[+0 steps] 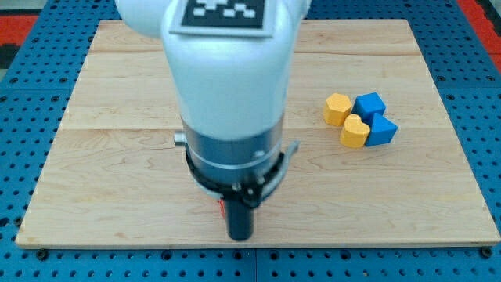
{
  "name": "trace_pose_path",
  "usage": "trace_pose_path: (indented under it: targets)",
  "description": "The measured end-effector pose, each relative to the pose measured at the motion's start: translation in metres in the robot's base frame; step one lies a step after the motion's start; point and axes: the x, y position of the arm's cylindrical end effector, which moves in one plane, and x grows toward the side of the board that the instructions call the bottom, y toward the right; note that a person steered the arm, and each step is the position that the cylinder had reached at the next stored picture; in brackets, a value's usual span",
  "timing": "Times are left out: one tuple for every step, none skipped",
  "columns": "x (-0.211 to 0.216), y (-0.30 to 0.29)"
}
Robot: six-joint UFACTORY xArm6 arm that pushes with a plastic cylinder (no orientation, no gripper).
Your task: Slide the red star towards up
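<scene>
The red star (222,207) is almost wholly hidden behind the arm; only a small red sliver shows at the left of the dark rod, near the view's bottom. My tip (239,236) is at the lower end of the rod, just to the right of and below that red sliver, close to the board's bottom edge. Whether the tip touches the star cannot be told. The white and grey arm body (227,86) covers the middle of the board.
At the view's right sits a tight cluster: a yellow hexagon block (337,109), a blue block (369,104), a yellow heart-like block (354,131) and another blue block (383,130). The wooden board (109,157) lies on a blue pegboard surface.
</scene>
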Motion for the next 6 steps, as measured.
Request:
trace_pose_path:
  targets:
    - [-0.038,-0.012]
    - [-0.072,-0.028]
    - [-0.106,-0.047]
    - [-0.135,-0.065]
    - [-0.16,-0.082]
    - [-0.173,-0.094]
